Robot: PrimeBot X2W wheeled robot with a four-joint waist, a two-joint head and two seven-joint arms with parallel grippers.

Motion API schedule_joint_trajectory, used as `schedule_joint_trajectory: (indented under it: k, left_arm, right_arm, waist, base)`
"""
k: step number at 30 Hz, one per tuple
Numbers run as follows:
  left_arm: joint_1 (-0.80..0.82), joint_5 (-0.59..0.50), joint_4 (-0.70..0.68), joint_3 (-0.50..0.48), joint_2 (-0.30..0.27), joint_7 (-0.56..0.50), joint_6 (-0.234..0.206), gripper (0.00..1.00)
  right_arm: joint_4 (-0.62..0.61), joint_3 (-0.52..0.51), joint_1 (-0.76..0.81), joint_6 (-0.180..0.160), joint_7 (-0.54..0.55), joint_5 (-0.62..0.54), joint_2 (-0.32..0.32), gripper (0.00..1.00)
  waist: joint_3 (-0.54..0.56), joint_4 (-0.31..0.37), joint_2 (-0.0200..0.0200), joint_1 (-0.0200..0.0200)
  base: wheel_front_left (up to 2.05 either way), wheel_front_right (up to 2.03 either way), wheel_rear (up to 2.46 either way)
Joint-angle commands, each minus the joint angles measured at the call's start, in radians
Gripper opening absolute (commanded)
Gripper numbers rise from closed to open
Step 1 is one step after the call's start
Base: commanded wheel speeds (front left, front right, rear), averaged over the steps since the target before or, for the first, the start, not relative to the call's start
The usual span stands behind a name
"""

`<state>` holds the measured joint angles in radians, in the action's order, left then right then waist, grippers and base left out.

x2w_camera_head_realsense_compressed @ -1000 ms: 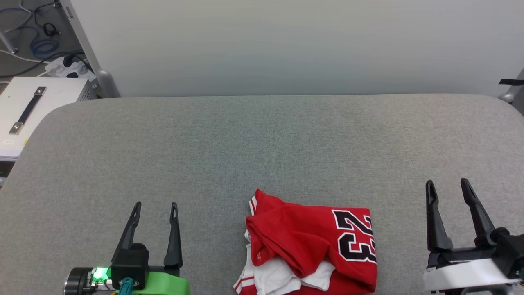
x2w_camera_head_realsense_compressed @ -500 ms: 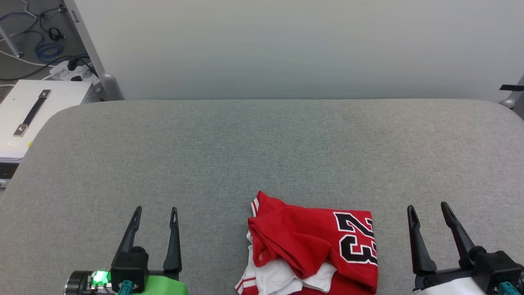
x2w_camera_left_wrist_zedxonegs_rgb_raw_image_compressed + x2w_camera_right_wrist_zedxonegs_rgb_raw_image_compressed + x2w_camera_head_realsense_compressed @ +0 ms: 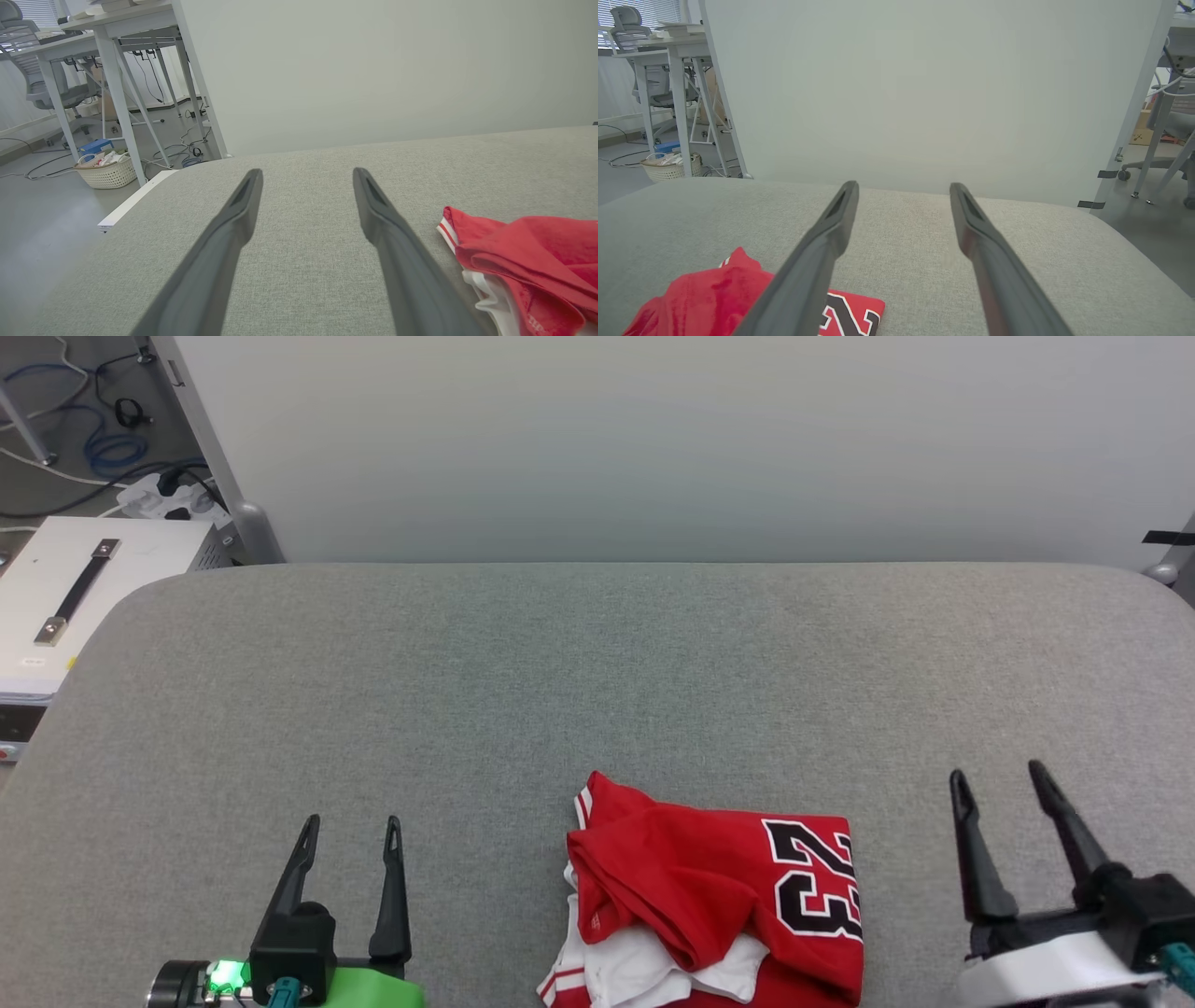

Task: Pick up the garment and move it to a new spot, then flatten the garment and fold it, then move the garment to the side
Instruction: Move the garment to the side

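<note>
The garment (image 3: 719, 896) is a red jersey with white sleeves and black numerals. It lies loosely folded on the grey padded table (image 3: 597, 672), near the front edge, right of centre. My left gripper (image 3: 352, 826) stands open at the lower left, well clear of the garment. Open too, my right gripper (image 3: 997, 778) stands at the lower right, a short gap from the garment's numbered edge. The left wrist view has the garment (image 3: 523, 261) right of the left gripper (image 3: 306, 173). In the right wrist view the garment (image 3: 705, 298) lies lower left of the right gripper (image 3: 903, 186).
A pale wall panel (image 3: 653, 439) rises behind the table's far edge. A white case (image 3: 84, 588) with a handle sits off the left corner, with cables and a power strip (image 3: 159, 490) on the floor. Desks and a basket (image 3: 107, 170) stand to the left.
My right gripper dropped toward the front edge and leftward, then rose a little and eased back right. The left gripper slid slightly lower. The camera shifted a little at first. The garment stayed put.
</note>
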<state>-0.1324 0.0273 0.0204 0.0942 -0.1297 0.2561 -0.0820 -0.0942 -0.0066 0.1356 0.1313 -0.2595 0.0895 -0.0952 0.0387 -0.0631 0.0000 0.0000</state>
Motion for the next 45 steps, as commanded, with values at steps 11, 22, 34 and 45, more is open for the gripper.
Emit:
schedule_joint_trajectory:
  k: [11, 22, 34, 45]
  left_arm:
    - [0.015, -0.001, 0.003, -0.004, 0.008, 0.006, 0.014, 1.00]
    - [0.042, -0.004, 0.009, 0.003, 0.019, 0.006, 0.018, 1.00]
    - [0.077, -0.005, 0.010, 0.014, 0.032, 0.006, 0.023, 1.00]
    - [0.122, -0.005, 0.008, 0.016, 0.042, 0.006, 0.025, 1.00]
  right_arm:
    - [-0.011, 0.030, -0.294, -0.001, 0.130, 0.089, -0.184, 1.00]
    - [0.045, 0.255, -0.419, -0.001, 0.695, 0.459, -0.389, 1.00]
    - [0.126, 0.345, -0.366, -0.001, 1.000, 0.730, -0.459, 1.00]
    - [0.251, 0.419, -0.370, -0.001, 0.969, 0.760, -0.407, 1.00]
  waist:
    - [-0.042, -0.010, 0.0000, 0.0000]
    - [-0.087, -0.030, 0.0000, 0.0000]
    - [-0.143, -0.063, 0.0000, 0.0000]
    - [-0.222, -0.094, 0.0000, 0.0000]
  base:
    - [0.00, 0.00, 0.00]
    - [0.00, 0.00, 0.00]
    - [0.00, 0.00, 0.00]
    - [0.00, 0.00, 0.00]
